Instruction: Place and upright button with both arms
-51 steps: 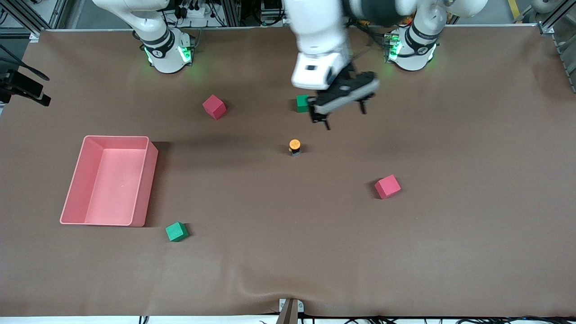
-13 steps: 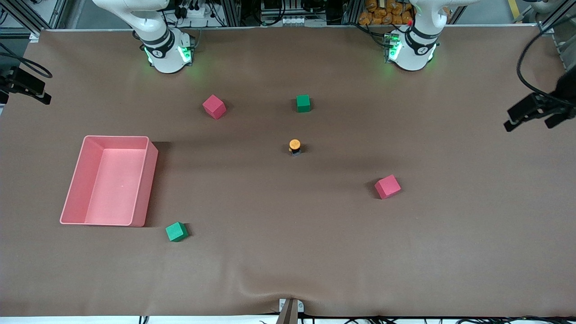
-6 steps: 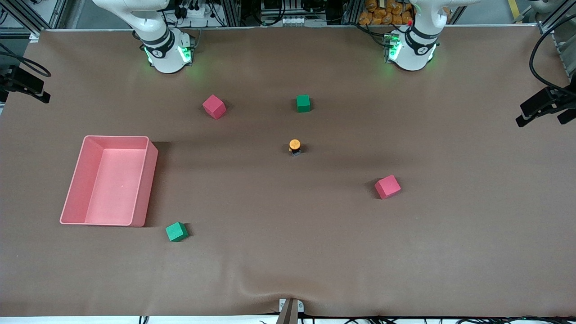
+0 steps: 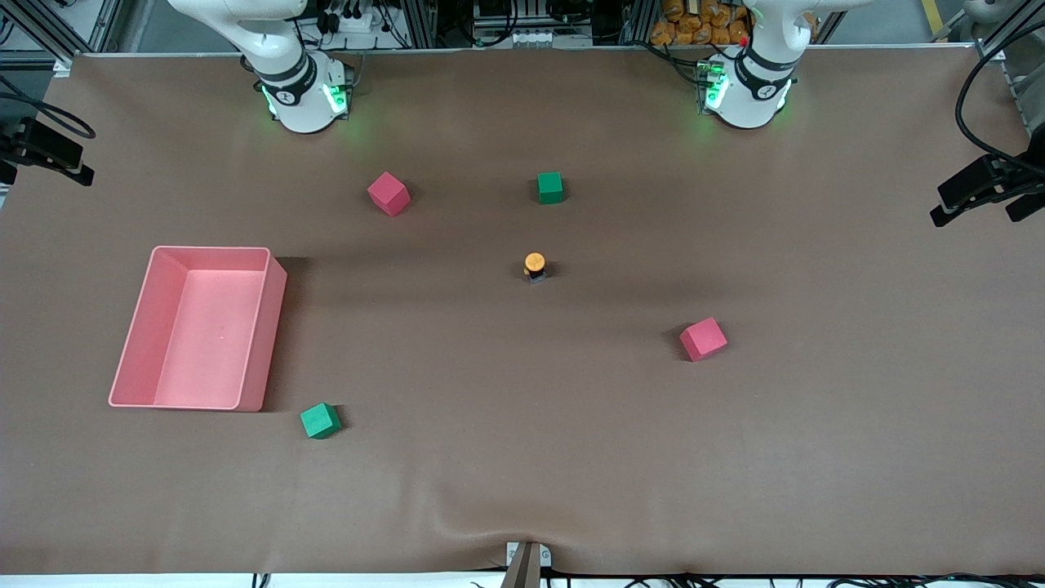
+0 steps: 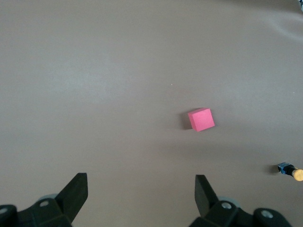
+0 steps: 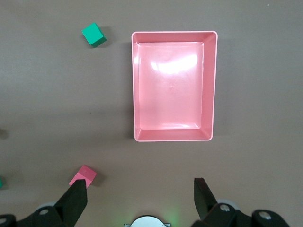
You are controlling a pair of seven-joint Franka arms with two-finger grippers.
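Observation:
The button (image 4: 535, 266) stands upright in the middle of the table, its orange cap on top of its black body. It also shows at the edge of the left wrist view (image 5: 291, 171). My left gripper (image 4: 973, 217) is open and empty, up in the air over the left arm's end of the table; its open jaws show in the left wrist view (image 5: 141, 189). My right gripper (image 4: 49, 155) is open and empty over the right arm's end of the table; its open jaws show in the right wrist view (image 6: 141, 191). Neither gripper is near the button.
A pink bin (image 4: 265, 327) sits toward the right arm's end, also in the right wrist view (image 6: 208, 85). Green cubes (image 4: 550, 187) (image 4: 320, 420) and pink cubes (image 4: 389, 193) (image 4: 703, 339) lie scattered around the button. The pink cube nearer the camera also shows in the left wrist view (image 5: 201, 119).
The left arm has pulled away from over the green cube and the button to the table's end, where it now barely moves. The button and cubes have not moved.

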